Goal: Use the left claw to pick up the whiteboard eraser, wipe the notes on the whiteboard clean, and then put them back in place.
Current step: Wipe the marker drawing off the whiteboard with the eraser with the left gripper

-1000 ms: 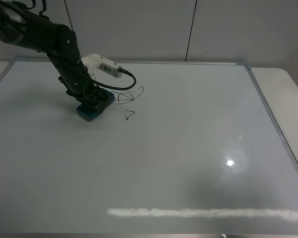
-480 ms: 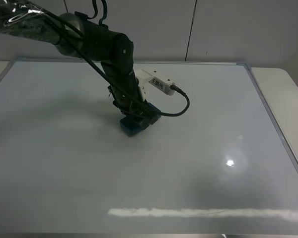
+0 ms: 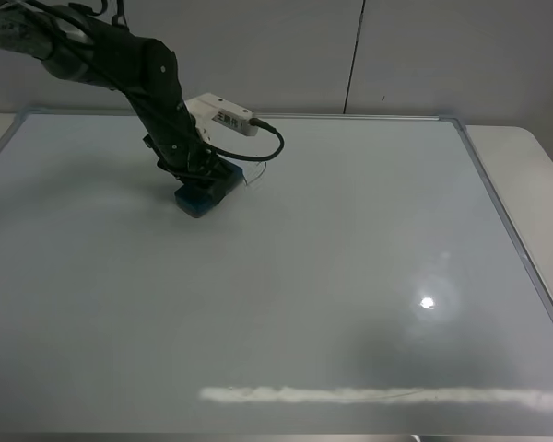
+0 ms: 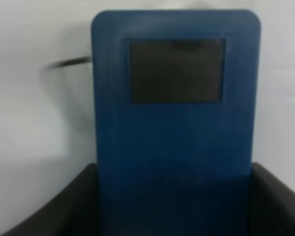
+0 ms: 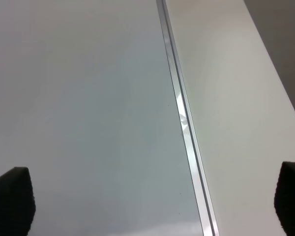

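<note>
My left claw (image 3: 195, 178) is shut on the teal-blue whiteboard eraser (image 3: 204, 197) and presses it flat on the whiteboard (image 3: 350, 258) left of centre. In the left wrist view the eraser (image 4: 176, 113) fills the frame between the black fingers (image 4: 49, 211), with one dark square patch showing. Of the notes only a thin black stroke (image 4: 69, 62) remains beside the eraser; in the high view it is a faint line (image 3: 249, 177) just right of it. My right gripper (image 5: 147, 206) is open and empty above the board's silver frame (image 5: 182, 118).
A white labelled box (image 3: 223, 114) and a looping black cable (image 3: 272, 147) hang off the left arm. A white table (image 3: 535, 175) lies beyond the board's right edge. A bright glare spot (image 3: 428, 302) and a pale streak (image 3: 378, 395) show on the near part of the board.
The left claw swept the eraser right across the scribbles, then back left and away. The black scribbles seen one second ago are almost all gone.
</note>
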`<state>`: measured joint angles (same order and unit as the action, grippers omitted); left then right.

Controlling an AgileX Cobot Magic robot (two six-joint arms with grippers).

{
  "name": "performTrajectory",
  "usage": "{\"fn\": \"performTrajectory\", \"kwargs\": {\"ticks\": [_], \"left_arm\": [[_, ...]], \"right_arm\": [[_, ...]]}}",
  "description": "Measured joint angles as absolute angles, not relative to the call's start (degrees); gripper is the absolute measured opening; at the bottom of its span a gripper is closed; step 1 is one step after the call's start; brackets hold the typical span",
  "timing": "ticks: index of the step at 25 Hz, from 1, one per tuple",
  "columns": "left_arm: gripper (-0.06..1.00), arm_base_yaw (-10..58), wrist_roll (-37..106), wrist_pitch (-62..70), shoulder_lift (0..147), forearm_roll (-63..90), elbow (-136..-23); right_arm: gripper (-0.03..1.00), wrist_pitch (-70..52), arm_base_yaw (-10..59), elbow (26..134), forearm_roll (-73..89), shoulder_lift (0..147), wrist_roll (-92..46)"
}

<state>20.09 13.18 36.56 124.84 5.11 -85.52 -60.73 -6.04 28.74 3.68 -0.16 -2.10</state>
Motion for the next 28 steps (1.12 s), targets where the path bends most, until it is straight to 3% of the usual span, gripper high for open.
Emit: {"fn": "performTrajectory", "kwargs": {"ticks": [4,9,16,23,28], "left_arm": [[0.56,15.3,13.2,35.5,124.8,5.0,-85.5],[0.56,15.8,13.2,35.6,124.8,4.5,-85.5],[0.56,22.9,13.1,36.3,125.5,4.2,-86.6],[0.56,30.2,13.1,46.3,130.8,4.8,-98.1],[0.56,31.4,13.1,51.5,134.7,4.5,-105.4]], "right_arm": [[0.97,-60.7,-6.0,28.7,3.7,-0.2,-2.1],[0.97,-60.7,-6.0,28.7,3.7,-0.2,-2.1],[0.97,-60.7,-6.0,28.7,3.7,-0.2,-2.1],[0.97,-60.7,-6.0,28.7,3.7,-0.2,-2.1],[0.97,-60.7,-6.0,28.7,3.7,-0.2,-2.1]]}}
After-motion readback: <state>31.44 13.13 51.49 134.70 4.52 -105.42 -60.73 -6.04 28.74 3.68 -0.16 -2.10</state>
